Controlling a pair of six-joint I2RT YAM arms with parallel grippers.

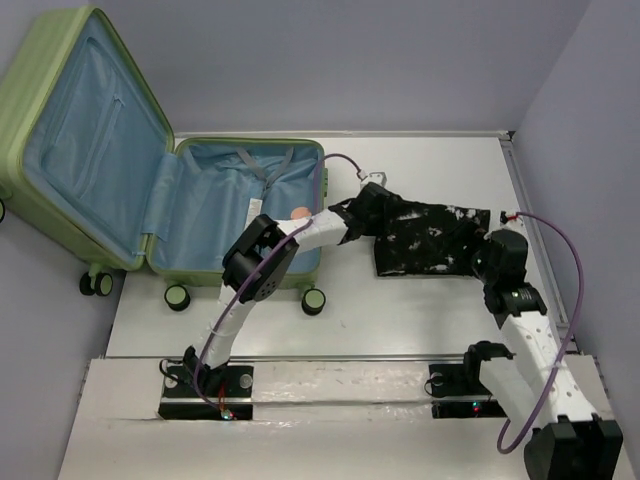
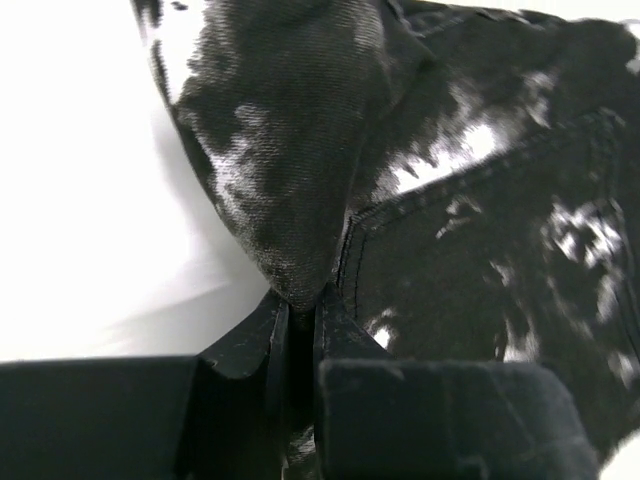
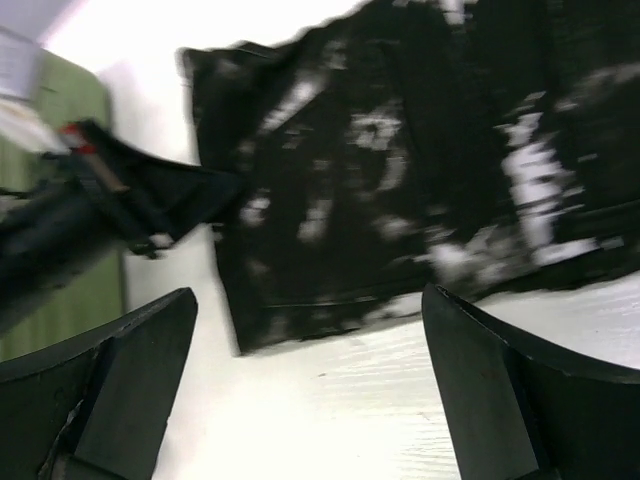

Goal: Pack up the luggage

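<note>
Found the suitcase (image 1: 95,145) open at the far left of the counter (image 1: 400,320). Noted one half lying flat on the counter with its wheels toward the near edge, and the other half raised and tilted out past the counter's left edge. Saw light blue lining in both halves.

Located the black-and-white garment (image 1: 430,240) (image 2: 480,250) (image 3: 400,180) on the counter just beside the right wall of the suitcase, outside it.

Traced the left arm across the flat half of the suitcase to the garment's left corner. Confirmed the left gripper (image 1: 366,207) (image 2: 300,305) clamped together on a raised fold of that corner, with cloth pinched between its fingers (image 2: 245,345).

Found the right gripper (image 1: 482,262) (image 3: 310,295) at the garment's right end with fingers (image 3: 130,370) spread wide apart and holding nothing. Saw bare counter and the garment's near edge between them.
</note>
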